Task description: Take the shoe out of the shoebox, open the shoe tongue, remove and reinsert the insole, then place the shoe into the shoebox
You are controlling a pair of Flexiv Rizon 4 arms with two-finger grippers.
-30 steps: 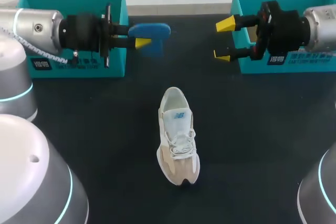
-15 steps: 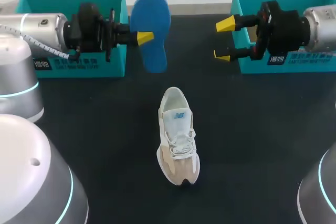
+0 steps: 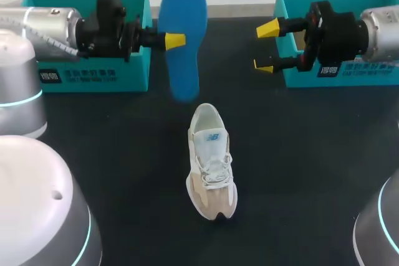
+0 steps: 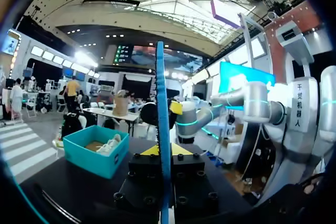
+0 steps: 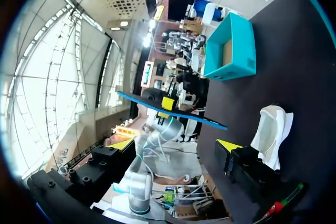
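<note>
Your left gripper (image 3: 174, 40) is clamped on the blue insole (image 3: 182, 35), pinching it across its thickness near mid-length; its wrist view shows the insole edge-on between the fingers. The insole hangs off the table, just beyond the heel of the shoe (image 3: 211, 169) and slightly to its left. Its long axis runs nearly in line with the shoe's.

The shoe stands upright, toe toward you, outside both boxes.

Your right gripper (image 3: 267, 47) is spread wide and empty, beyond the shoe and to its right.

Judgement: reinsertion falls to the left arm, moving toward you and down to the shoe's opening. The right is free to steady the shoe.
</note>
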